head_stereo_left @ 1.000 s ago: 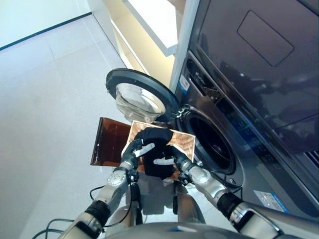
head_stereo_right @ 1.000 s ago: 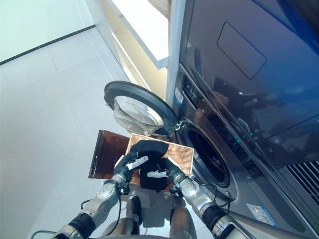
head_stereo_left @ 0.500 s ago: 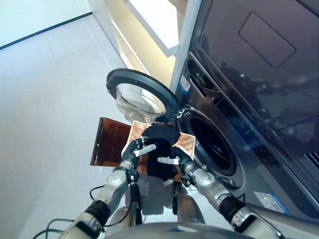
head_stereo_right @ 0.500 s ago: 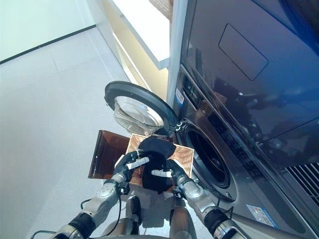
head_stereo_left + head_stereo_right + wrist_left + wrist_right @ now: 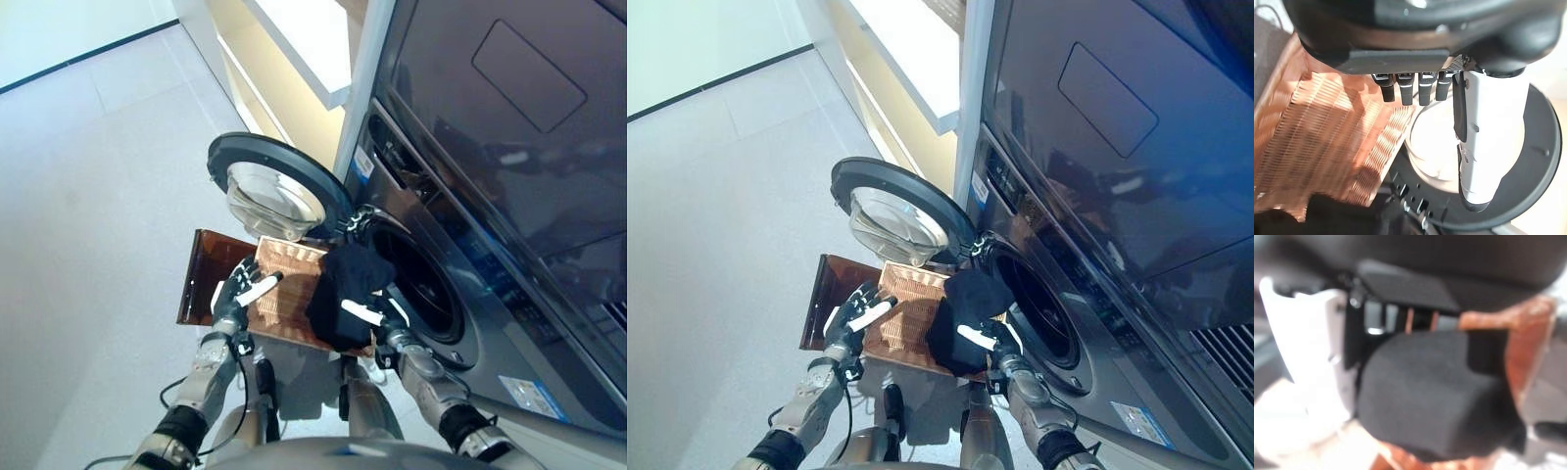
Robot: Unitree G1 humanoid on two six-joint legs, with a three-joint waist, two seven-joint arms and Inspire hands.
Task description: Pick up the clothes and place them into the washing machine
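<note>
My right robot hand (image 5: 377, 315) is clamped on the black garment (image 5: 345, 284): the right wrist view shows the dark cloth bunched between thumb and fingers. The garment hangs over the right end of the wicker basket (image 5: 284, 294), off the basket floor, just beside the lower left rim of the drum opening (image 5: 419, 284).

My left robot hand (image 5: 238, 291) holds nothing. Its fingers are straight and spread apart over the basket's left end; the left wrist view shows wicker, the open door (image 5: 274, 188) and some of the black garment past them. It's moving, not idle.

The relation that matters: the drum opening lies ahead and to the right of my right robot hand, close by, with the washing machine (image 5: 490, 245) face angled away from me. The door is swung wide to the left, behind the basket, so it doesn't look to block the path. The right robot hand is clearly the nearer one, so the carry is its job.

The garment is a bunched lump with its bulk drooping below the grip, so no real long axis to line up. Judgement: the risk is the hanging part snagging on the lower lip of the opening or the basket's right edge. I'd lift before pushing in, and release only once the cloth is past the rim.

Can't tell whether anything is already inside the drum; it reads dark.
</note>
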